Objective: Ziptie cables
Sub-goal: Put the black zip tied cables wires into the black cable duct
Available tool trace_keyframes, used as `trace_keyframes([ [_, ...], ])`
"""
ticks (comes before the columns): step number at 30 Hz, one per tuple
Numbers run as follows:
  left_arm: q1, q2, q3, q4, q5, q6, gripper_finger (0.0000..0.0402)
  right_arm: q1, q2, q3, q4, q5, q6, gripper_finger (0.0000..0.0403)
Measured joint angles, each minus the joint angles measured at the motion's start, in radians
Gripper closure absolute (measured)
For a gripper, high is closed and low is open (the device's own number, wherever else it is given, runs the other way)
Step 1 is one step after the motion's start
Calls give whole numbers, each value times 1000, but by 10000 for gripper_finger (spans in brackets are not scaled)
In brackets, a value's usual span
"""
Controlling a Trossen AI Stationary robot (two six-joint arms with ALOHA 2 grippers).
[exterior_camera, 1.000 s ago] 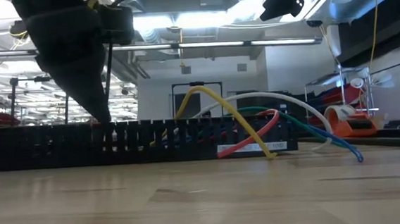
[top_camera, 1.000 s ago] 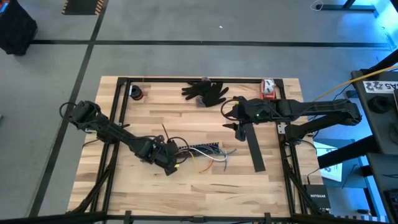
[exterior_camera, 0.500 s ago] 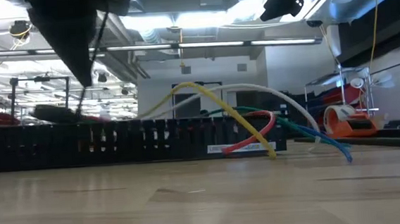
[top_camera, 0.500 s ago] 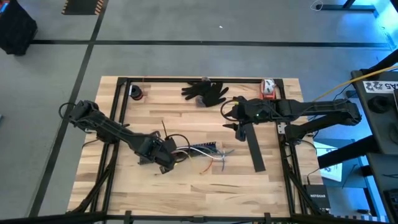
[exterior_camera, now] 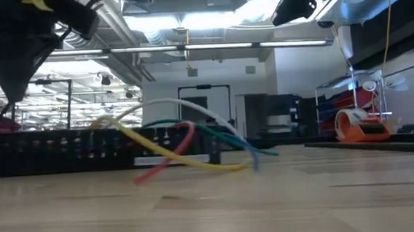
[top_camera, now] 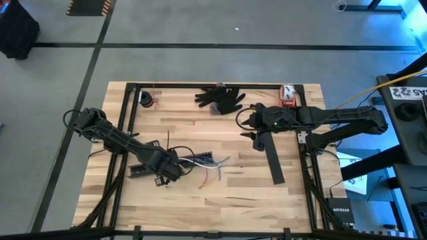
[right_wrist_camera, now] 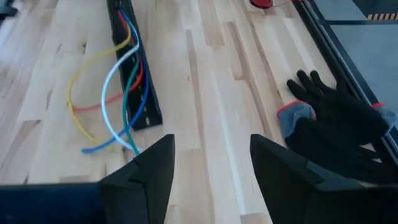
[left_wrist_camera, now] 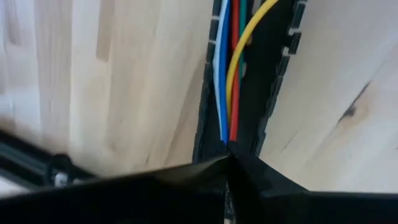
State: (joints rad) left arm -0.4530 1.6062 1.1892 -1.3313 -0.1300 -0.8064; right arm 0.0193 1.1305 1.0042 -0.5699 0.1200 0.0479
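Note:
The cables (top_camera: 212, 167) are thin wires, white, blue, red, yellow and green. They lie in a black slotted channel (top_camera: 202, 158) on the wooden table, and their free ends curl out of it (exterior_camera: 186, 136). My left gripper (top_camera: 165, 171) is shut above the channel's left part, clear of the cables (left_wrist_camera: 227, 81). My right gripper (top_camera: 256, 137) hangs open and empty above the table's right half, away from the channel (right_wrist_camera: 134, 81). My left gripper has its two fingertips (left_wrist_camera: 239, 163) closed to a point in the air above the channel (left_wrist_camera: 273, 93). The fingers point nearly straight down. Channel and cables rest on the table.
A black flat strip (top_camera: 273, 160) lies below my right gripper. A black glove (top_camera: 220, 99) and a red and white tape holder (top_camera: 287, 93) lie at the far edge. A small dark round thing (top_camera: 145, 99) is far left. A thin dark strip (top_camera: 276, 172) lies near the front.
My left gripper has gone toward the table's left edge, staying shut. The channel and the cables have slid along the table with it, about a third of the channel's length, and the loose cable ends trail behind.

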Motion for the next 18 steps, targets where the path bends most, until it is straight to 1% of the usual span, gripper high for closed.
trace_keyframes([
  [3,-14,0,-5,-37,38,28,401,0,0,0,-18,2,1,201],
  [8,-61,0,-38,-65,41,46,402,0,0,0,-16,2,13,201],
  [12,-106,0,-73,-78,42,20,402,0,0,0,-16,3,24,201],
  [14,-131,0,-84,-89,61,3,401,0,0,0,-16,3,27,201],
  [18,-178,0,-108,-140,68,-51,401,0,0,0,-14,3,34,201],
])
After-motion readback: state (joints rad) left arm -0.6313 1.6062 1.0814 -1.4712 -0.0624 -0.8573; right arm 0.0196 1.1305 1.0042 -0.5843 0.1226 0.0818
